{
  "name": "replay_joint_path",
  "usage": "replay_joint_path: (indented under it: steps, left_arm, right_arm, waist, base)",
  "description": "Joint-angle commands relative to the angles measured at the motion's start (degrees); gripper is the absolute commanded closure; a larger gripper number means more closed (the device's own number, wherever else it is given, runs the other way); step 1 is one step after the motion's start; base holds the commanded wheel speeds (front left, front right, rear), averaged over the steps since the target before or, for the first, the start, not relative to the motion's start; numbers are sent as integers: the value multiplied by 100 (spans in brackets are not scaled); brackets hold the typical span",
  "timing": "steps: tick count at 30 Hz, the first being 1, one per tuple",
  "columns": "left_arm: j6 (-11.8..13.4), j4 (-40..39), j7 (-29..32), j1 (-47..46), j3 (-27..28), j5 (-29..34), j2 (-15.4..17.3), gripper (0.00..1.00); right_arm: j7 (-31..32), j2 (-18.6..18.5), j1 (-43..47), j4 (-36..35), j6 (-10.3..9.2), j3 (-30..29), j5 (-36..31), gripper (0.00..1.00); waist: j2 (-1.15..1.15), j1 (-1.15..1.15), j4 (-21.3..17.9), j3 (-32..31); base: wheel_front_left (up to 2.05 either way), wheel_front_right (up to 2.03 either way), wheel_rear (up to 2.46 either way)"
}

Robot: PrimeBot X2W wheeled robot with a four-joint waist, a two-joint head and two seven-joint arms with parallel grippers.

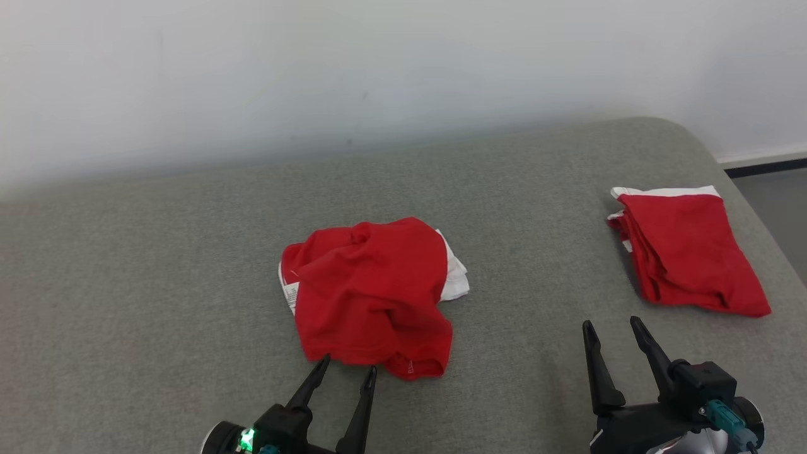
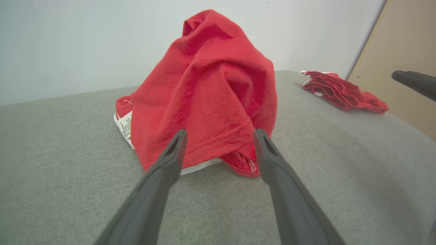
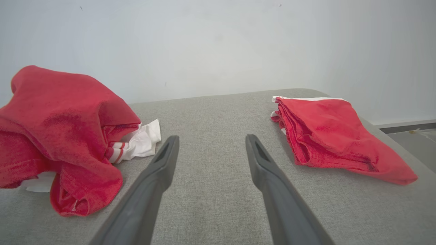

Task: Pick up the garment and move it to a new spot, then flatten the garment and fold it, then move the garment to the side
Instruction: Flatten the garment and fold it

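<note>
My left pincer, spread wide, sits just beside the hem of the crumpled red garment; my right pincer, also wide, holds nothing.

Your crumpled red garment lies in a loose heap at the middle of the grey padded surface, bunched up into a peak, not flat. You can see its white trim poking out on the right and a printed white label at its left edge.
</note>
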Motion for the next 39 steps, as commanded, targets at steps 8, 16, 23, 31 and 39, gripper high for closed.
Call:
replay_joint_path:
  steps: [8, 16, 23, 31, 39]
  left_arm:
    - [229, 541, -16, -477, -14, -107, -54, 0]
    - [493, 473, -17, -635, 134, -79, -64, 100]
    - [430, -86, -17, -934, 162, -26, -72, 100]
    - [207, -723, -16, -2292, 27, 194, -63, 100]
    - [74, -1121, 146, -3589, -305, 88, -75, 100]
  right_arm:
    - [-47, 3, -53, -1, -14, 52, 48, 0]
    - [-113, 4, -77, 53, -14, 45, 104, 0]
    - [-129, 3, -105, 121, -14, 103, 146, 0]
    - [-140, 2, -134, 168, -14, 173, 199, 0]
    - [-189, 3, -152, 209, -14, 202, 267, 0]
  waist:
    - [-1, 0, -806, 281]
    - [-1, 0, -832, 321]
    - [-1, 0, -654, 251]
    - [-1, 0, -587, 159]
    - [-1, 0, -664, 176]
  base:
    - [0, 0, 0]
    - [0, 0, 0]
    - [0, 0, 0]
    - [0, 0, 0]
    - [0, 0, 0]
